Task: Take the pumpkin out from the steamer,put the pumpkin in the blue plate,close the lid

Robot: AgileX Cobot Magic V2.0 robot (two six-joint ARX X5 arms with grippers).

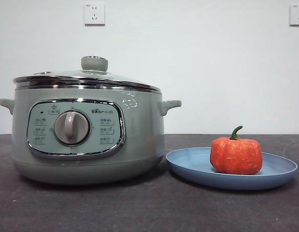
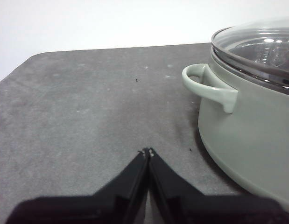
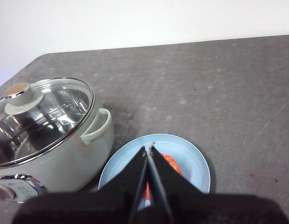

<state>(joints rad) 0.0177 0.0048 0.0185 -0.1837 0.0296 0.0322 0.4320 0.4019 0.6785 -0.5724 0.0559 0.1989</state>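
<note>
The sage-green steamer [image 1: 86, 140] stands at the left with its glass lid [image 1: 86, 77] closed on it. The orange pumpkin [image 1: 235, 155] with a green stem sits in the blue plate [image 1: 188, 166] at the right. My right gripper [image 3: 149, 148] is shut and empty, high above the plate [image 3: 191, 161]; the pumpkin [image 3: 171, 163] shows partly behind its jaws, with the steamer [image 3: 88, 158] and lid [image 3: 41, 116] beside. My left gripper [image 2: 147, 151] is shut and empty over bare table beside the steamer [image 2: 247, 135], whose lid [image 2: 261, 51] is on. Neither arm shows in the front view.
The dark grey table [image 1: 149, 208] ends at a white wall with two sockets [image 1: 94, 13]. The steamer's side handle [image 2: 207, 86] sticks out toward the left gripper.
</note>
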